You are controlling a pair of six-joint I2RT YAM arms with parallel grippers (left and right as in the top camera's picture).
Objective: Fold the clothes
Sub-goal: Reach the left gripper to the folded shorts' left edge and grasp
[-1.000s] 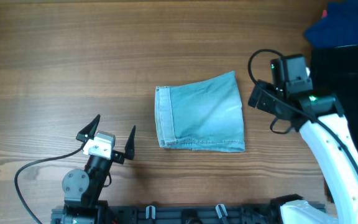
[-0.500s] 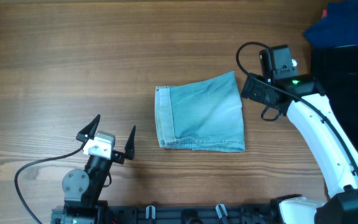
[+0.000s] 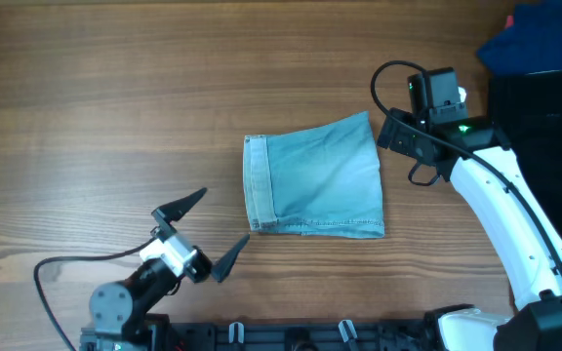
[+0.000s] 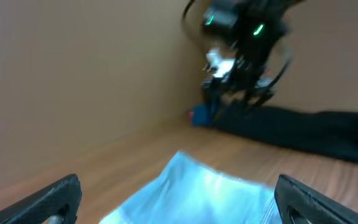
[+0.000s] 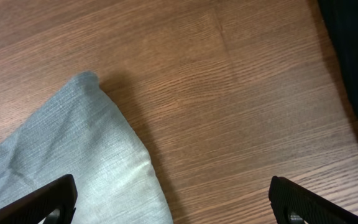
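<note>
Overhead, we see the left claw (image 3: 225,215) open wide, its two black fingers (image 3: 181,203) spread far apart with nothing between them. It sits near the front edge of the table (image 3: 86,88) and points toward the blue cloth (image 3: 315,175). It is close to the cloth's lower left corner but not touching it. In the left wrist view the cloth lies ahead of those fingers, a bit blurry. The right claw (image 5: 169,182) is open wide too. In the right wrist view we see only its two dark tips, one at each bottom corner, and they hold nothing. Under it we see the top right corner of the cloth, with bare wood beside it. We cannot tell if that claw touches the cloth. The cloth lies folded into a neat block near the middle of the table, with a thick band down its left side. The white right arm (image 3: 510,219) reaches in from the right. Far off at the top right lies a dark blue thing (image 3: 540,44), and just below it a big black thing (image 3: 554,107).
</note>
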